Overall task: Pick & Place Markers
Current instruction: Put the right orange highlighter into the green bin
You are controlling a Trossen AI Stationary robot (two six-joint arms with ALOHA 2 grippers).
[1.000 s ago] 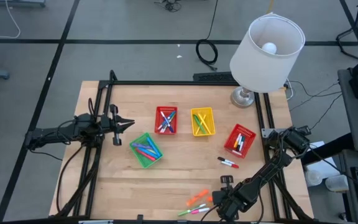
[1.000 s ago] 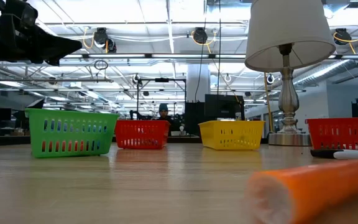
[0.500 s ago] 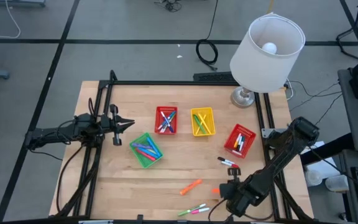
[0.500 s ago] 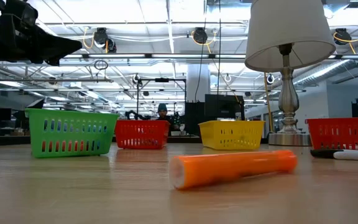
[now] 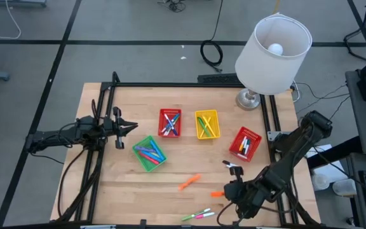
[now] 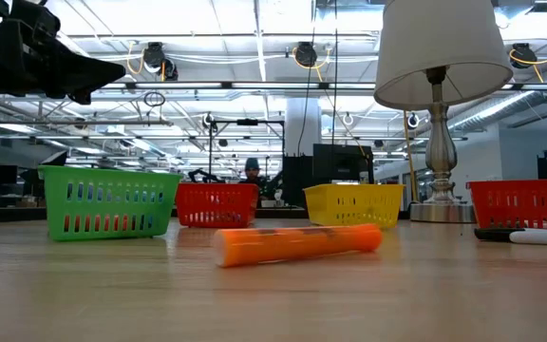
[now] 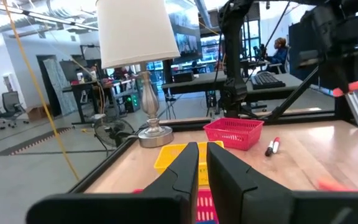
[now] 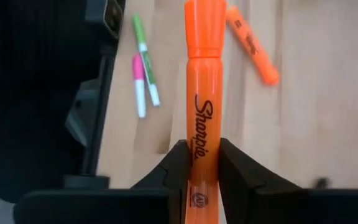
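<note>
Right now the right gripper (image 5: 229, 193) is up off the table near the front edge, and its two fingers are squeezed tight on an orange Sharpie marker (image 8: 202, 118). From the right wrist view the marker sticks straight out between the fingers, with its name printed on the side. A second orange marker (image 5: 189, 182) lies loose on the wood, a little in front of the green basket (image 5: 149, 153); in the low view it lies flat across the table (image 6: 297, 244). A green marker (image 8: 145, 60) and a pink marker (image 8: 139, 84) lie side by side, close to the front edge of the table (image 5: 119, 191). Two more markers, one black and one red, lie just in front of the tilted red basket (image 5: 245, 144) on the right.

More markers are inside the baskets. The green basket holds pink and blue ones. The upright red basket (image 5: 169, 123) in the middle holds blue and white ones, the yellow basket (image 5: 207, 124) beside it holds green and yellow ones, and the tilted red basket has a few too.

Over on the left side, the left gripper (image 5: 131, 126) waits above the table, pointing at the baskets. Its fingers (image 7: 185, 168) are nearly together with nothing between them. A lamp (image 5: 272, 48) stands at the far right corner.
</note>
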